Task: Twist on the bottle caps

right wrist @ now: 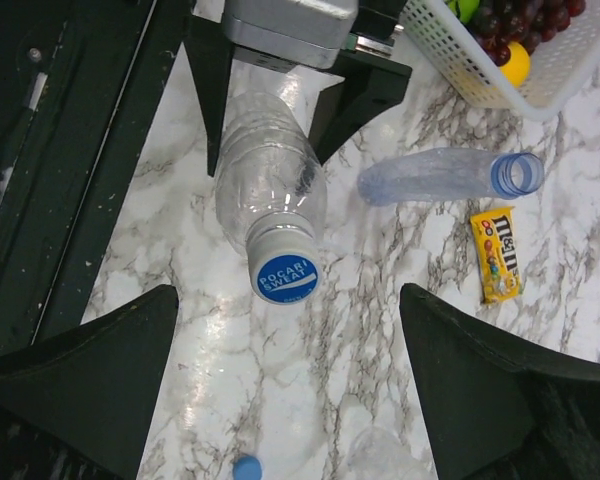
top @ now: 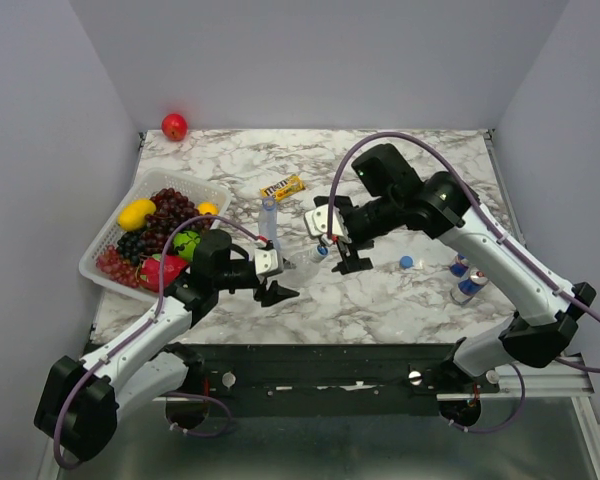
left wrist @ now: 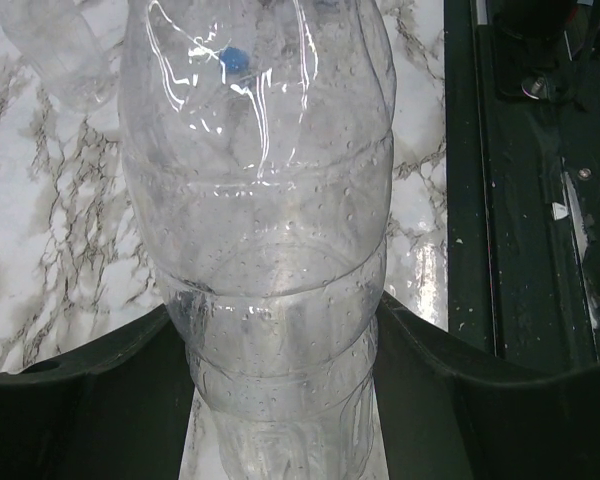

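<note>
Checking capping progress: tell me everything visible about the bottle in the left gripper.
The bottle is clear, colourless, ribbed plastic, apparently empty. A blue cap printed POCARI SWEAT sits on its neck; how tight cannot be told. The left gripper clamps its lower body, a finger on each side. Its capped end points toward the open right gripper.

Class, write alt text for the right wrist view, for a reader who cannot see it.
The left gripper holds a clear bottle, its blue cap on, framed by the open right gripper. On the marble table lie a slim uncapped bottle, a loose blue cap and a candy packet.
</note>
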Robot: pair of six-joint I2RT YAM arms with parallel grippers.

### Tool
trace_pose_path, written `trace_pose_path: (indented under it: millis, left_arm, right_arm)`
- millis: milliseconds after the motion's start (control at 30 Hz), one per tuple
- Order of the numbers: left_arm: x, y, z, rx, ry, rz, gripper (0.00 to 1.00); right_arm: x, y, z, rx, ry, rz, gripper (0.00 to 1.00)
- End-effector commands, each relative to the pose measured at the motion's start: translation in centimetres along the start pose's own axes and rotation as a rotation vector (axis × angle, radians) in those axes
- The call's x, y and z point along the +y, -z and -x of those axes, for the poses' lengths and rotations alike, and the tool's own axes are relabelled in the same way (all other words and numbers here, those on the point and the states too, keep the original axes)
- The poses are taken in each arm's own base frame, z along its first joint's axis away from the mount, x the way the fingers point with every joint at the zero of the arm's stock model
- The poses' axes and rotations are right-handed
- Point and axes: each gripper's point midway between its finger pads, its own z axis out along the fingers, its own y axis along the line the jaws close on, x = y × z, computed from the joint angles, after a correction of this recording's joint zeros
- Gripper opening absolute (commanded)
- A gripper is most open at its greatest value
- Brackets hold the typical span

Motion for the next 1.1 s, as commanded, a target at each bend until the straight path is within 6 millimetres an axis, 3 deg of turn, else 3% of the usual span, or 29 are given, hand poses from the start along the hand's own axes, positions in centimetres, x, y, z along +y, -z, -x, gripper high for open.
trace_pose_path:
  millis: [0,400,733,1067]
  left_arm:
    - [0.0,0.0,1.6,-0.029,0.001,-0.026,0.00]
    - [0.6,-0.1,2.6,-0.105,0.140,0.032,0.00]
    - [2.5,0.7,3.2,-0.157,0.204,0.118,0.00]
    - [3.0,1.2,2.9,-0.172,0.223,0.160,0.00]
  right_arm:
    - [1.2,-0.6,1.1,-0.060,0.030,0.059,0.99]
    - [2.2,-1.0,0.1,-0.038,-0.001,0.068,0.99]
    - [2.5,-1.5,-2.2,0.066,-0.137,0.051,0.98]
    - [2.7,-1.6,-2.6,0.088,-0.268,0.028,0.99]
